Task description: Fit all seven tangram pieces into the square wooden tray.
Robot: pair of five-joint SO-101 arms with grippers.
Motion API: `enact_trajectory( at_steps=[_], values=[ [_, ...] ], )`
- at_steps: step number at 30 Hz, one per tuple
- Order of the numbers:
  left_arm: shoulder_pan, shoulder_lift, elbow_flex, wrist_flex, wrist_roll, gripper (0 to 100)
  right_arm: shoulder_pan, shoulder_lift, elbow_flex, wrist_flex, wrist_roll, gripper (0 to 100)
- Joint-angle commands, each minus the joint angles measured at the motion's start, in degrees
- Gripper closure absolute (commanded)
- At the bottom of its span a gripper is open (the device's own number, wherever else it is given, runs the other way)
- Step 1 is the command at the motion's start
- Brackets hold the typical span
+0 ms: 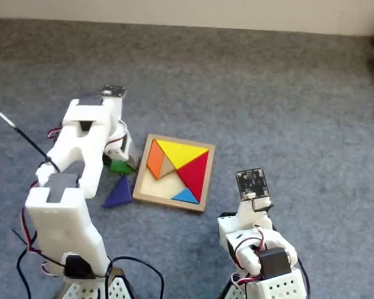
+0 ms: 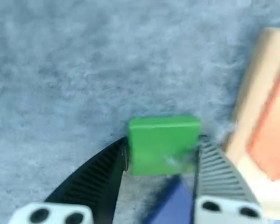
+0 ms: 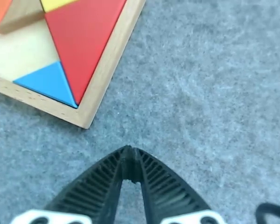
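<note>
Left wrist view: left jaws closing on green square piece [image 2: 163,144] beside tray [image 2: 256,93]; right jaws pressed together.

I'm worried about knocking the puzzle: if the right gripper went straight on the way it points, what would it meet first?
Bare carpet lies just ahead; beyond it, likely the rim of the wooden tray beside the red triangle. Depth is unclear.

Open surface [image 1: 287,112] lay right of and beyond the tray [image 1: 169,202]. On its left, the green piece [image 1: 119,166] and blue triangle [image 1: 118,193] crowded the narrow strip beside the left arm [image 1: 81,143].
</note>
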Motion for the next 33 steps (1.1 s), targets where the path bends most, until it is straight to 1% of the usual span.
enact_trajectory(
  at_steps=[1, 10, 13, 17, 20, 23, 27, 30, 33],
  values=[
    [1.01, 2.95, -5.49, 1.58, -0.62, 87, -0.57, -1.01, 6.46, 0.22, 0.53, 98.8],
    [1.19, 2.95, -5.32, 1.58, -0.62, 94, -0.57, -1.01, 6.46, 0.22, 0.53, 98.8],
    [1.71, 0.57, -4.79, 1.58, -0.62, 94, -0.57, -1.01, 6.46, 0.22, 0.53, 98.8],
    [1.8, -8.31, 1.27, 0.97, -0.62, 94, -0.57, -1.01, 6.46, 0.22, 0.53, 98.8],
    [3.56, -17.01, 8.92, -3.34, -0.7, 94, -0.57, -1.01, 6.46, 0.22, 0.53, 98.8],
    [6.46, -26.33, 18.33, -8.62, -3.08, 94, -0.57, -1.01, 6.46, 0.22, 0.53, 98.8],
    [10.51, -37.93, 28.79, -13.98, -3.34, 94, -0.57, -1.01, 6.46, 0.22, 0.53, 98.8],
    [12.7, -44.0, 33.19, -16.35, -3.34, 94, -0.57, -1.01, 6.46, 0.22, 0.53, 98.8],
    [14.81, -45.58, 34.51, -17.14, -3.34, 94, -0.57, -1.01, 6.46, 0.22, 0.53, 98.8]
  ],
)
